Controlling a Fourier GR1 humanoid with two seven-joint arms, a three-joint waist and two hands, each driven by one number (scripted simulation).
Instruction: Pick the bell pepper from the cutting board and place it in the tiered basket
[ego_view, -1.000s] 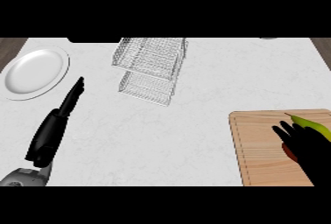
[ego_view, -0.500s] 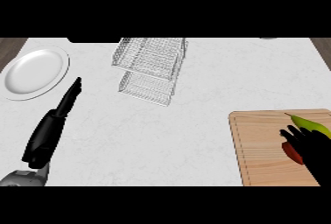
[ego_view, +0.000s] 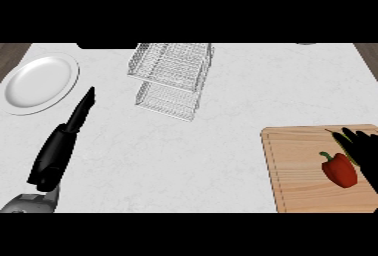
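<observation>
On the pale wooden cutting board (ego_view: 310, 170) lies the small red bell pepper (ego_view: 339, 171) with a green stem, toward the board's right side.
- Pepper's long axis runs on a slant: stem toward the board's middle, blunt end toward the board's near right corner.
- Right hand (ego_view: 363, 150) sits at the board's right edge, just beside the pepper, on its far-right side. Fingers spread and fairly straight, pointing over the board; nothing held. Whether a finger touches the pepper, cannot tell.
- Left hand (ego_view: 77, 114) lies well away from the board, across the white counter (ego_view: 221, 150), fingers straight and together, holding nothing.
- Silver wire tiered basket (ego_view: 171, 77) stands well beyond the board, up and to its left.

Judgement: right hand is far nearer; the pepper lies just inward of it, so closing should come from the board's right edge.
</observation>
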